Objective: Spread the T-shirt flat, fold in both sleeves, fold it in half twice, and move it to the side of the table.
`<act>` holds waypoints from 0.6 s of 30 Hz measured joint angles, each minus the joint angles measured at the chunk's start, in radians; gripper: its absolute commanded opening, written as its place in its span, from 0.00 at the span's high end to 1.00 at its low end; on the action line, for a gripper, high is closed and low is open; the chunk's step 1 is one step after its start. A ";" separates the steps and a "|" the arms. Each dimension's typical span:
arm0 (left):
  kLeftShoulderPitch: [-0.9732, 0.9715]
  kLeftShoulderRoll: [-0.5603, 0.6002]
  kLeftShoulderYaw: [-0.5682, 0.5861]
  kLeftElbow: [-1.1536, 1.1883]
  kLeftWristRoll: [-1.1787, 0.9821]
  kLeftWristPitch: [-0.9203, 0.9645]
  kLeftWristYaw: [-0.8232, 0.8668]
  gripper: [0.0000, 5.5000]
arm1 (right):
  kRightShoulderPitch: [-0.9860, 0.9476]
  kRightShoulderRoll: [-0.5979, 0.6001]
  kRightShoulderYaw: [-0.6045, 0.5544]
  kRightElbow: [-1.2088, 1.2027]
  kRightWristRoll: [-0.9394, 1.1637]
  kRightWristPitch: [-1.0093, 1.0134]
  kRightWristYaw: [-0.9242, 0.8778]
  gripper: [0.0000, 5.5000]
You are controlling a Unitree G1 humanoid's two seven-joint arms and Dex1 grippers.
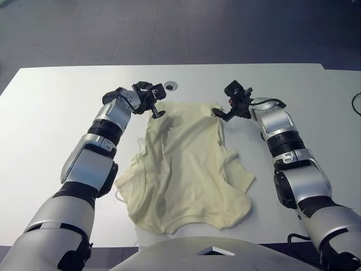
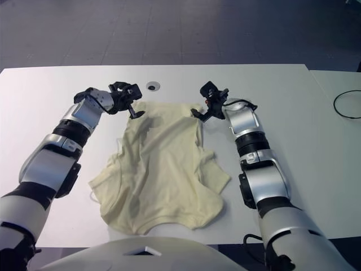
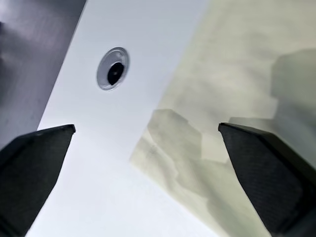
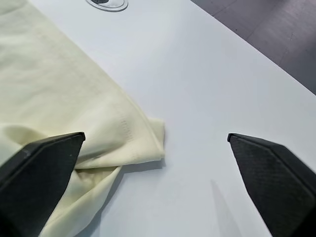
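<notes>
With left hand (image 3: 146,128) and right hand (image 4: 156,135) released above its far corners, pinch limp, light T-shirt (image 1: 180,169) at hem.

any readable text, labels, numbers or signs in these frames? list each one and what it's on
None: no readable text in any view.
The T-shirt is plain pale yellow, with no print or tag showing.
The table and its cable grommet carry no markings.
The left claw and right claw show plain black fingers without labels.
</notes>
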 measured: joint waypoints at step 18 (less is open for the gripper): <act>-0.008 0.004 -0.001 0.135 0.071 -0.093 0.064 0.02 | 0.032 -0.033 0.045 0.065 -0.025 -0.022 -0.001 0.02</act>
